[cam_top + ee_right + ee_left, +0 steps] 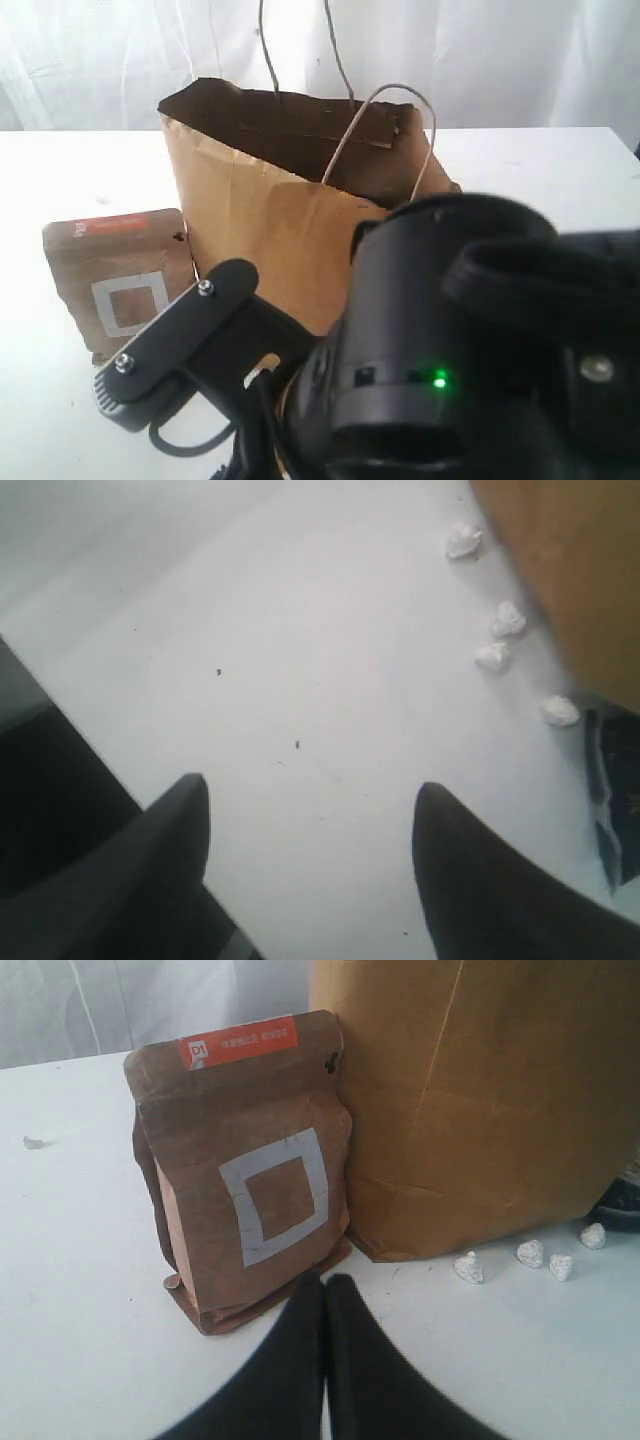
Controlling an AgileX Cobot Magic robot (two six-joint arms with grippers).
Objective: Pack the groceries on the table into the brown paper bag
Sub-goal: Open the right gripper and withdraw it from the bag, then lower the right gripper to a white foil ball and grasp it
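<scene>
Brown paper bag [260, 210] stands open at centre of the exterior frame, mouth up, with its twisted loop handles [385, 125] sticking up from the rim. Brown kraft pouch [118, 280] is upright at middle left, with a white square outline on its face and an orange label strip along the top. Its edge is right up against the bag's side wall. Both sit on the white table [60, 170]. My left pincer [323, 1282] is fully closed, tips pressed together, nothing between them. It points at the foot of the pouch, near but not touching. My right pincer [310, 783] is wide, with only bare table between the fingers, gripping nothing. Four small white crumpled lumps [508, 618] lie on the table in a loose row just beside the bag's base. A dark blue thing [612, 800] shows past the lumps next to the bag; can't tell what it is. My black arm housing [450, 350] fills the lower right of the exterior frame, green LED [439, 380] lit, covering the bag's lower right corner.
</scene>
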